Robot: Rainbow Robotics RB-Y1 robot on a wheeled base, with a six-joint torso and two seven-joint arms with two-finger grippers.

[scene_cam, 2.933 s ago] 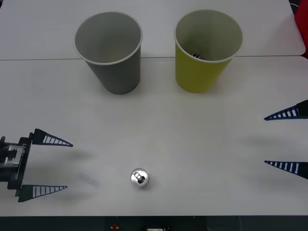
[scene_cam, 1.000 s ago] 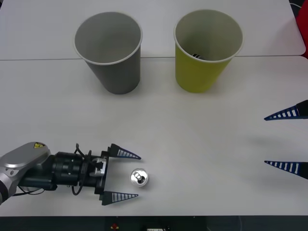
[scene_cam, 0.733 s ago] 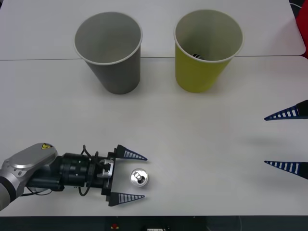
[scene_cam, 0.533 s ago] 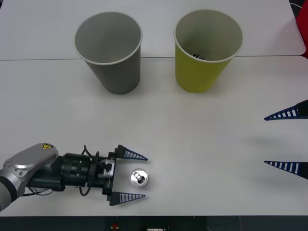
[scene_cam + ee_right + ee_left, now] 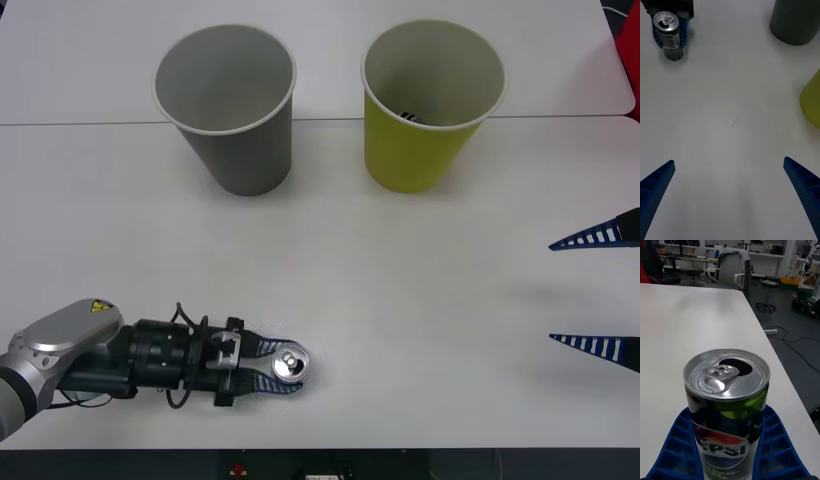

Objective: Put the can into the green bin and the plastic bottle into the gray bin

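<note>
The can (image 5: 290, 366) stands upright near the near edge of the desk (image 5: 330, 260), left of centre, its long axis vertical and its silver top with the pull tab facing straight up; from the left wrist view we see the drinking hole open and the tab lying flat beside it. What has just changed is the grip: half a second ago the left pincer (image 5: 268, 366) was spread wide with the can between its blue fingers but untouched, and now we see those fingers drawn in against the can's two sides, lying low along the desk. In the left wrist view the ribbed pads (image 5: 685, 442) hug the lower part of the dark body on both sides. We judge that the grasp is made and that the lift is the step at hand.

The green bin (image 5: 432, 105) stands at the far side, right of centre, with the gray bin (image 5: 226, 105) to its left, both upright and well apart from the can. Something dark already lies inside the green bin; we cannot tell what.

The right pincer (image 5: 597, 292) waits at the right edge, spread wide and holding nothing.
</note>
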